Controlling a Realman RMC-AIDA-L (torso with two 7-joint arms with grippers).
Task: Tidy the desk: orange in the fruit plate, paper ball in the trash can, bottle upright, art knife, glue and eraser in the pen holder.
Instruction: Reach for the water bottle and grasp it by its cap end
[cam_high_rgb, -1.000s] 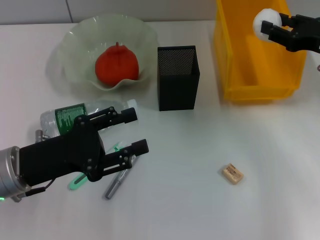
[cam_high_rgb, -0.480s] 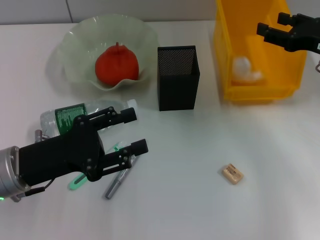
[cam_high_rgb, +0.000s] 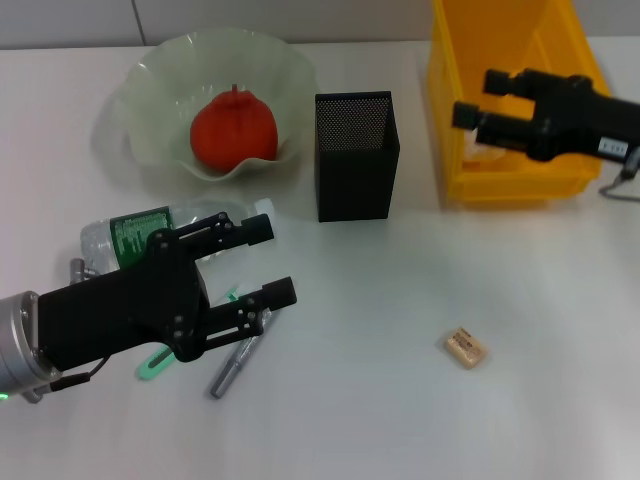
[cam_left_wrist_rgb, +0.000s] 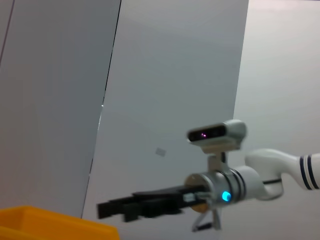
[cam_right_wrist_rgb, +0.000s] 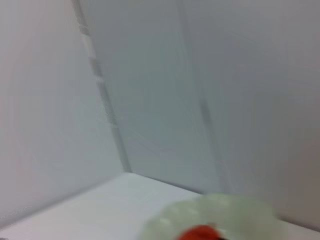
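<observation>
The orange (cam_high_rgb: 235, 128) lies in the pale-green fruit plate (cam_high_rgb: 140, 75); both also show in the right wrist view, plate (cam_right_wrist_rgb: 220, 212) and orange (cam_right_wrist_rgb: 202, 234). My right gripper (cam_high_rgb: 477, 98) is open and empty over the front of the yellow trash can (cam_high_rgb: 450, 130), hiding the paper ball inside. My left gripper (cam_high_rgb: 272, 260) is open and empty, hovering by the lying bottle (cam_high_rgb: 130, 235). A green art knife (cam_high_rgb: 153, 366) and a grey glue stick (cam_high_rgb: 230, 368) lie under the left arm. The eraser (cam_high_rgb: 466, 347) lies alone on the table. The black mesh pen holder (cam_high_rgb: 355, 155) stands in the middle.
The left wrist view shows my right gripper (cam_left_wrist_rgb: 135, 210) farther off and the trash can's rim (cam_left_wrist_rgb: 50, 227). White table (cam_high_rgb: 400, 420) lies open around the eraser and in front of the pen holder.
The right gripper opened and the paper ball fell into the yellow trash can. The right gripper then moved left and toward the bin's front. The left arm has not moved.
</observation>
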